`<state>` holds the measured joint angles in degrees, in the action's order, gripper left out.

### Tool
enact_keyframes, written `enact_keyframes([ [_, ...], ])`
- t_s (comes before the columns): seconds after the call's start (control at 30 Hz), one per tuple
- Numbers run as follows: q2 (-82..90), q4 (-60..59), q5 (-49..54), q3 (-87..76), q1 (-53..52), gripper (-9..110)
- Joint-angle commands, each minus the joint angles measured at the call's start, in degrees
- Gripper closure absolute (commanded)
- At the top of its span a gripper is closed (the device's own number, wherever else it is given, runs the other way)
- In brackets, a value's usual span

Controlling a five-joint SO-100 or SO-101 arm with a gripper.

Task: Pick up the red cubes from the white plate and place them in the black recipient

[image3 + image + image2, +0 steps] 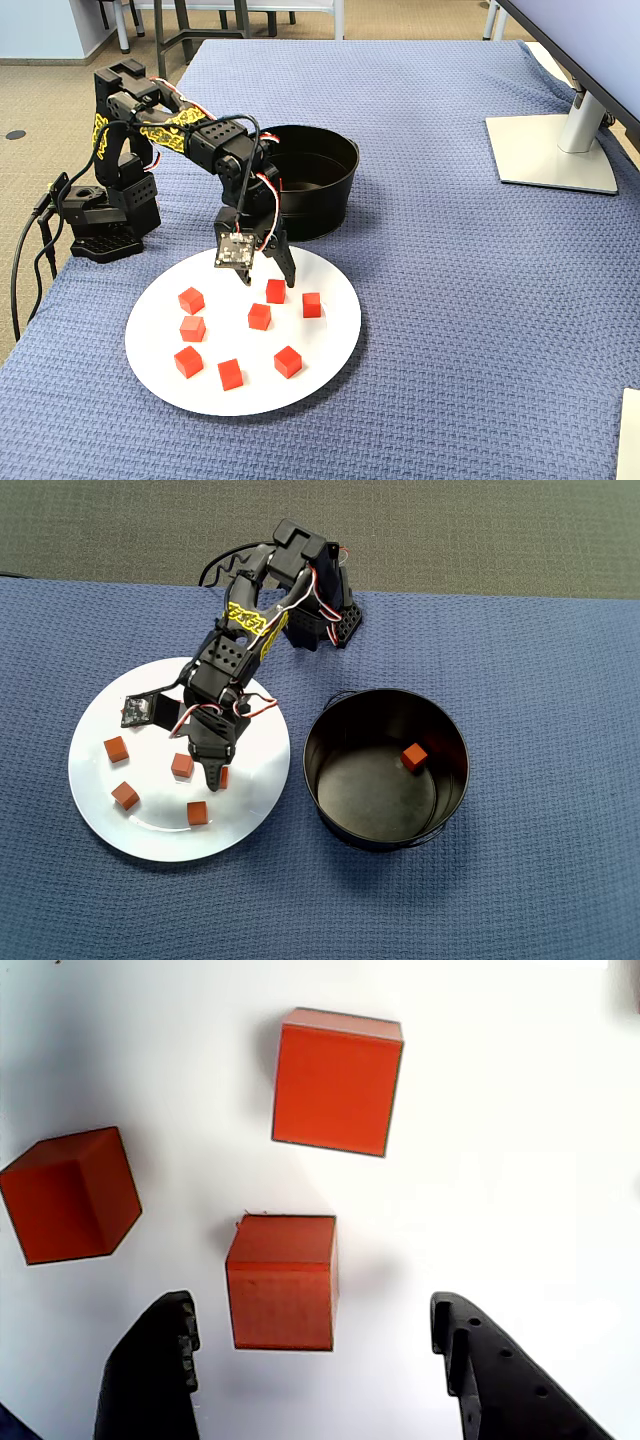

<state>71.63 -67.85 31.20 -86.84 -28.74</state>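
Several red cubes lie on the white plate (100, 810), also seen in the fixed view (330, 345). My gripper (315, 1355) is open and low over the plate, with one red cube (281, 1282) just ahead of its fingertips, between them but untouched. Two more cubes (337, 1082) (68, 1195) lie beyond it. In the overhead view my gripper (213, 777) partly hides that cube (224, 776). In the fixed view my gripper (278, 277) straddles a cube (275, 292). The black pot (330, 780) stands right of the plate with one red cube (414, 757) inside.
The arm's base (105, 235) stands behind the plate on the blue cloth. A monitor stand (555, 150) is at the far right in the fixed view. The pot (335, 195) sits close behind the plate's far rim there.
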Motion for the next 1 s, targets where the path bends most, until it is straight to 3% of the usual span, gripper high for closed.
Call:
enact_keyframes([
  [0.0,-0.3,2.0,1.4,4.2,2.3,79],
  [0.37,-1.9,3.0,3.0,4.7,3.4,89],
  [0.7,-5.2,3.2,3.7,7.0,2.6,90],
  [0.83,-6.0,3.2,4.2,7.8,2.5,100],
  [0.97,-5.3,3.2,4.8,7.6,2.2,102],
])
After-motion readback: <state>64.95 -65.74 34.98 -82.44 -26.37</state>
